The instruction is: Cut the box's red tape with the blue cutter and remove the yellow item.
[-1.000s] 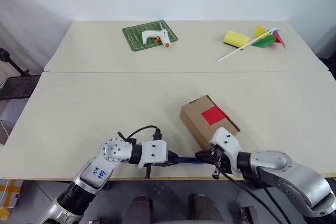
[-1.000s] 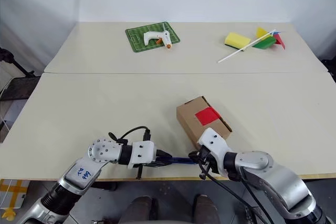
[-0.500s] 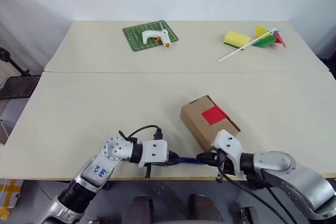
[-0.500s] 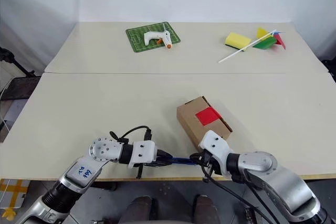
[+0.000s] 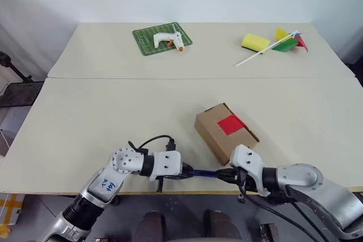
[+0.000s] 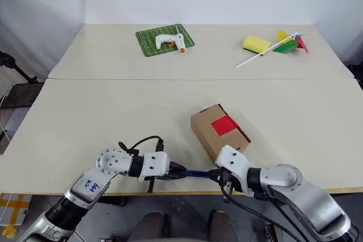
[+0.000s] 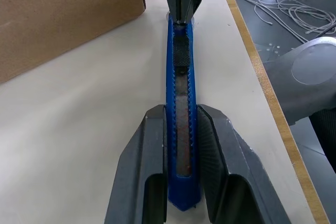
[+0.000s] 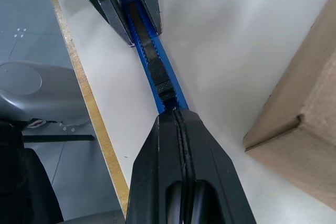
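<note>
The brown box (image 5: 215, 134) lies near the table's front, with the red tape (image 5: 231, 123) square on its top face. The blue cutter (image 5: 203, 172) lies level along the front edge, in front of the box. My left gripper (image 7: 181, 111) is shut on the cutter's rear end, one finger on each side. My right gripper (image 8: 176, 113) is shut, and its joined tips rest on the cutter's front end just past the black slider (image 8: 159, 82). The yellow item is hidden.
A green mat (image 5: 148, 42) carrying a white glue gun (image 5: 168, 40) sits at the back left. At the back right lie a yellow sponge (image 5: 255, 42) and a pinwheel (image 5: 288, 41). The table's front edge (image 5: 193, 192) runs just below both grippers.
My right wrist has rolled and swung slightly toward the table's front edge, its tips staying at the cutter's end. The left arm, cutter and box have not moved.
</note>
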